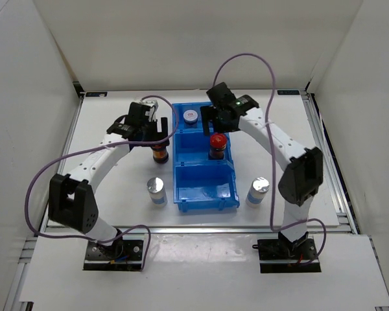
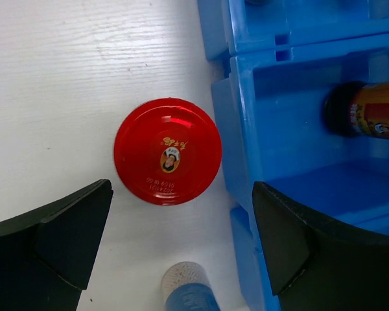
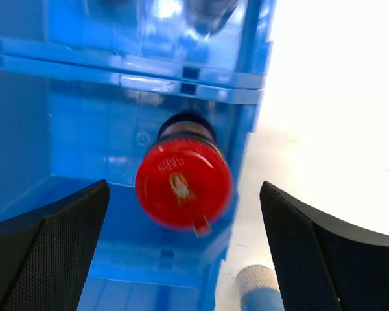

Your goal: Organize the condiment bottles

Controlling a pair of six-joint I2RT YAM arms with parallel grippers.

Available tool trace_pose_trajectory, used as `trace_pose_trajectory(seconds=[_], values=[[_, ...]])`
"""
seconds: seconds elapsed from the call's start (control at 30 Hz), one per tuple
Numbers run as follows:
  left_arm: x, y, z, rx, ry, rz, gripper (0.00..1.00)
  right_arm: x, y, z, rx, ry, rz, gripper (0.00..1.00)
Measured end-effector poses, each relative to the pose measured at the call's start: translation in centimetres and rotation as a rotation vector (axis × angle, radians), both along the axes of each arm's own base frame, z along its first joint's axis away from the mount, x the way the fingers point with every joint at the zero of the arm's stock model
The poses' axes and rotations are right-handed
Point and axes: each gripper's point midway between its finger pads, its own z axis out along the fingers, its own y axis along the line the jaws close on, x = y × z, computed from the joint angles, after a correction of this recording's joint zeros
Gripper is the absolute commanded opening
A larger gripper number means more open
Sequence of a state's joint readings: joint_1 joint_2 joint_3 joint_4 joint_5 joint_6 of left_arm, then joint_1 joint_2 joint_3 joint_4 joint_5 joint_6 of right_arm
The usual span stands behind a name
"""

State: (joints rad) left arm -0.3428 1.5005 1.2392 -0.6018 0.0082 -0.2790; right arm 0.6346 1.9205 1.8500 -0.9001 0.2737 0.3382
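A dark jar with a red cap (image 1: 159, 154) stands on the white table just left of the blue bins (image 1: 181, 175). My left gripper (image 1: 153, 131) hovers over it, open; the red cap (image 2: 167, 151) sits ahead of the gap between the fingers (image 2: 58, 243), untouched. A second red-capped jar (image 1: 216, 145) stands in the middle bin. My right gripper (image 1: 218, 120) hangs open above it, and its cap (image 3: 183, 183) lies between the wide-spread fingers (image 3: 52, 253) without contact. Silver-capped bottles stand at the left (image 1: 155, 190) and right (image 1: 259, 190) of the bins. A white-lidded bottle (image 1: 190, 116) sits in the back bin.
The bin wall (image 2: 236, 129) runs close to the right of the left jar. One silver-capped bottle (image 2: 188, 288) shows below the left gripper, another (image 3: 259, 288) below the right one.
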Motion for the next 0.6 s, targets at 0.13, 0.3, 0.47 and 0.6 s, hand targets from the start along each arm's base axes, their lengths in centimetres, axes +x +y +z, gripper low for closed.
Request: trace_pose_trajectory(seconds=[0.13, 0.3, 0.47, 0.6], values=[[0.3, -0.8, -1.6, 0.012, 0.038, -0.017, 1.0, -1.1, -1.6, 6.4, 0.054, -0.128, -0.02, 1.0], [1.6, -1.3, -2.8, 0.02, 0.061, -0.009, 0.85, -4.5, -4.7, 14.7, 0.163, -0.307, -0.039, 1.0], [2.2, -1.3, -3.3, 0.029, 0.065, -0.008, 0.53, -7.7, -7.3, 16.5, 0.197, -0.356, -0.05, 1.0], [2.2, -1.3, -3.1, 0.034, 0.068, -0.012, 0.3, -9.1, -8.3, 14.7, 0.172, -0.317, -0.059, 1.0]])
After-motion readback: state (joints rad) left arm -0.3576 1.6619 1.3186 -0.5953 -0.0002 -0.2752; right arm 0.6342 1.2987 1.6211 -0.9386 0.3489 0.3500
